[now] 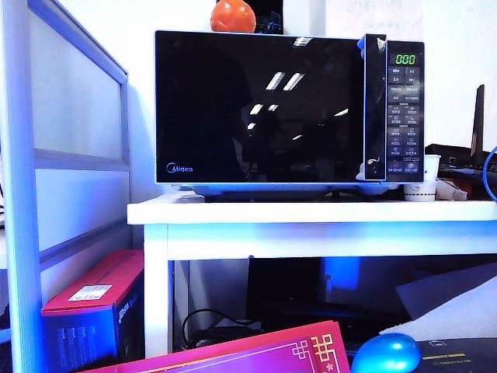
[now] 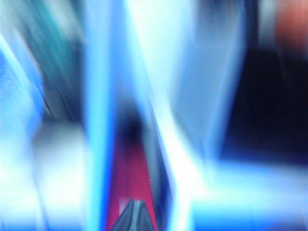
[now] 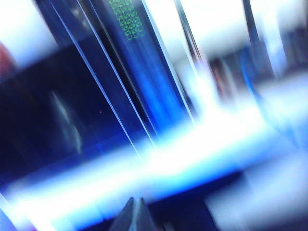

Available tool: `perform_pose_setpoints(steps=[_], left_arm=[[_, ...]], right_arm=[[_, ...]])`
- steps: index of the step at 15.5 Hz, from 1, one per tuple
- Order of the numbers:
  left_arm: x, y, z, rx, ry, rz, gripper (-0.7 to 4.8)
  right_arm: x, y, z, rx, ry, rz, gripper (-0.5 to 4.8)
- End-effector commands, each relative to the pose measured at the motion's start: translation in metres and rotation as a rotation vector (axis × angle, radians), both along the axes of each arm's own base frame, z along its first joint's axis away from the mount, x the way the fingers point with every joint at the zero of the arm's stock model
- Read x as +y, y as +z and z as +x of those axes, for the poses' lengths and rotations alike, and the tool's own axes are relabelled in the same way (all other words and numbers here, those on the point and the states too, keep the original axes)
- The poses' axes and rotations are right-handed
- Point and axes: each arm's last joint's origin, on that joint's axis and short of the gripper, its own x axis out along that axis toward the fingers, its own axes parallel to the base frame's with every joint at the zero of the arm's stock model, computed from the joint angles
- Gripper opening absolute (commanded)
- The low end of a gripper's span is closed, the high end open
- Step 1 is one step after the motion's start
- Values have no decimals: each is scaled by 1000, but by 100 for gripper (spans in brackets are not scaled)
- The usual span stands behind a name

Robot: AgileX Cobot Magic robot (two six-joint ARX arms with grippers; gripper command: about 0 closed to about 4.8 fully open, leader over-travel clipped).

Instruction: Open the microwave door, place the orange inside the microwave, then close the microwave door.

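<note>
The big boxy black microwave (image 1: 289, 113) sits on the white counter (image 1: 311, 211). Its shiny black glass door (image 1: 260, 107) is shut, with a small white name in the low corner. The little round orange (image 1: 233, 16) rests on top of the microwave, near the back.

Microwave door (image 1: 260, 109) shut, front unobstructed; orange (image 1: 233, 16) on microwave (image 1: 289, 109) roof, reachable from above.

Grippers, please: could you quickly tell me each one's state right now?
Left gripper: closed, holding nothing.
Right gripper: closed, holding nothing.
</note>
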Motion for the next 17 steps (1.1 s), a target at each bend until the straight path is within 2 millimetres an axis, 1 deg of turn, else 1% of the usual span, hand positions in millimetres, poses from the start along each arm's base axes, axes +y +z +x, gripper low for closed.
perform_pose_setpoints(steps=[1, 2, 3, 4, 5, 6, 7, 8, 9, 10, 11, 12, 14, 15, 17], left_arm=[[5, 61, -12, -143, 125, 5, -5], [5, 81, -10, -175, 137, 21, -5], [3, 131, 1, -232, 147, 40, -5], [1, 156, 13, -233, 138, 43, -5], [-1, 175, 23, -228, 111, 53, -5], [-5, 202, 40, -225, 44, 83, -5], [-11, 226, 60, -230, -56, 115, -5], [-16, 244, 80, -237, -163, 132, -5], [-19, 253, 90, -236, -222, 144, -5], [-25, 272, 115, -210, -320, 171, -5], [-28, 282, 131, -183, -336, 173, -5], [-33, 299, 157, -138, -376, 181, -5], [-41, 312, 186, -96, -486, 195, -5], [-44, 316, 202, -66, -507, 197, -5], [-48, 315, 232, -23, -512, 192, -5]], right_arm=[[0, 65, -15, -103, -35, 8, -2], [0, 88, -14, -122, -39, -20, -2], [0, 130, -3, -148, -15, -88, -1], [1, 153, 8, -160, 15, -128, -1], [1, 167, 17, -154, 31, -145, -1], [1, 183, 28, -134, 58, -153, -1], [1, 198, 41, -98, 92, -158, -1], [1, 209, 55, -85, 128, -175, -1], [1, 215, 64, -86, 159, -196, -1], [1, 223, 78, -87, 193, -230, -1], [1, 229, 87, -86, 194, -251, -1], [0, 238, 104, -111, 187, -315, -1], [0, 246, 121, -99, 190, -334, -1], [0, 249, 130, -78, 217, -333, -1], [2, 253, 148, -67, 262, -356, -1]])
